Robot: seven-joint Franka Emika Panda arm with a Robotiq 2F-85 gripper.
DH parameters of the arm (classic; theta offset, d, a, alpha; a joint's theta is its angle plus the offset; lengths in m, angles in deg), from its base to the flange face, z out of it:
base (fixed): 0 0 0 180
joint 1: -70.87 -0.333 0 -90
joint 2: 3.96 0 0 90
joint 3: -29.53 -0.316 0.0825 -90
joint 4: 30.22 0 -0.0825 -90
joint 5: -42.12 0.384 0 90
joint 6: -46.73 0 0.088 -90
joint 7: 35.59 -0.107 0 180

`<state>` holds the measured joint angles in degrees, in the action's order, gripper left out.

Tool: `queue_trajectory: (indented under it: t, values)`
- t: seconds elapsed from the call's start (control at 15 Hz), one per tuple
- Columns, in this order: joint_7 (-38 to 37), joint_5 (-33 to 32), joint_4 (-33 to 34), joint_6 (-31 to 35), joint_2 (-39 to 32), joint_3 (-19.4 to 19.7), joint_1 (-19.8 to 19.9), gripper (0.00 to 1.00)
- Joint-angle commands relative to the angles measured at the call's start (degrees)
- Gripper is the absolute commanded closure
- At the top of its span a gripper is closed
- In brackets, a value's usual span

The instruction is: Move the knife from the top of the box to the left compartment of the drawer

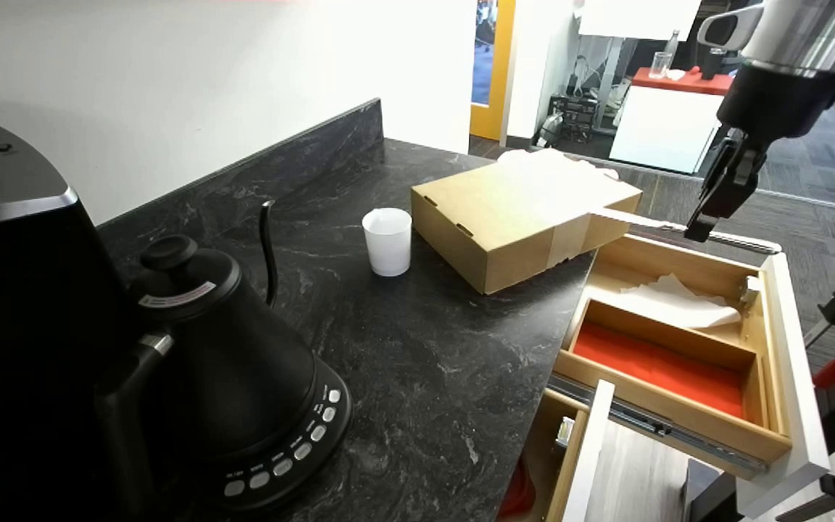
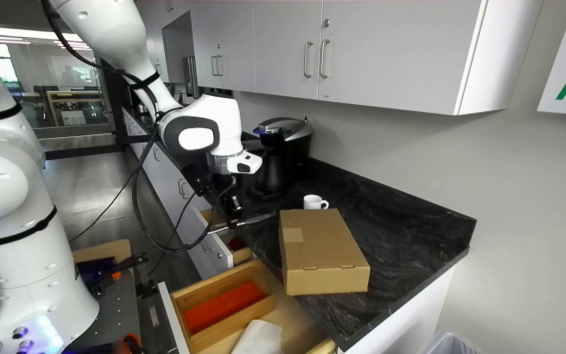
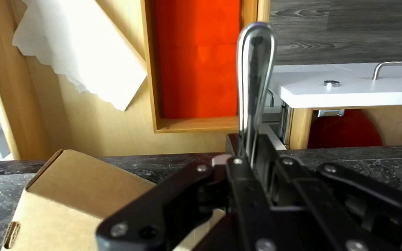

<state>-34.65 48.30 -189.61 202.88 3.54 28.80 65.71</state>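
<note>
My gripper [image 1: 700, 229] is shut on the silver knife [image 3: 257, 76], which it holds in the air off the box. The gripper also shows in the wrist view [image 3: 249, 143] and in an exterior view [image 2: 234, 222]. The knife lies roughly level in both exterior views [image 1: 747, 242] [image 2: 258, 218]; in the wrist view its rounded handle extends beyond the fingertips and its blade is hidden. The brown cardboard box [image 1: 512, 196] [image 2: 322, 241] sits on the counter beside the gripper. The open wooden drawer [image 1: 678, 412] [image 2: 297, 319] has an orange-red-floored compartment [image 3: 197, 69] [image 2: 224, 307].
White paper [image 1: 678, 304] [image 3: 86, 45] lies in the drawer beside the orange-red compartment. A white cup [image 1: 388, 243] [image 2: 312, 201] and a black kettle [image 1: 229, 355] stand on the dark counter. A second open drawer [image 2: 214, 253] [image 3: 344, 99] adjoins it. Cabinets [image 2: 391, 54] hang above.
</note>
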Motion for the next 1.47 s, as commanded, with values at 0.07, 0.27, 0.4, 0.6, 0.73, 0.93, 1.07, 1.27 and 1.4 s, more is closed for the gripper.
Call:
queue_trajectory:
  t: [0.07, 0.27, 0.4, 0.6, 0.73, 0.93, 1.07, 1.27, 1.4]
  values:
    - [12.2, 7.8, 0.0, -2.8, 0.5, 3.1, -0.4, 0.95]
    - [14.2, 9.4, 0.0, -0.9, -1.4, 2.6, -0.4, 0.95]
    - [15.8, 11.2, 0.0, -0.1, -3.2, 2.6, -0.6, 0.95]
    - [19.0, 16.7, 0.0, -1.1, -5.8, 2.2, -0.7, 0.95]
    - [22.3, 21.5, 0.0, -1.7, -7.8, 1.0, -0.5, 0.95]
    - [26.1, 27.8, 0.0, -1.1, -11.4, -1.6, 0.5, 0.95]
    - [27.5, 30.8, 0.0, -0.4, -13.7, -3.6, 1.1, 0.95]
    - [30.1, 35.4, 0.0, 0.8, -16.7, -2.7, -1.7, 0.95]
    - [31.7, 37.4, 0.1, 1.6, -18.4, -2.0, -2.8, 0.95]
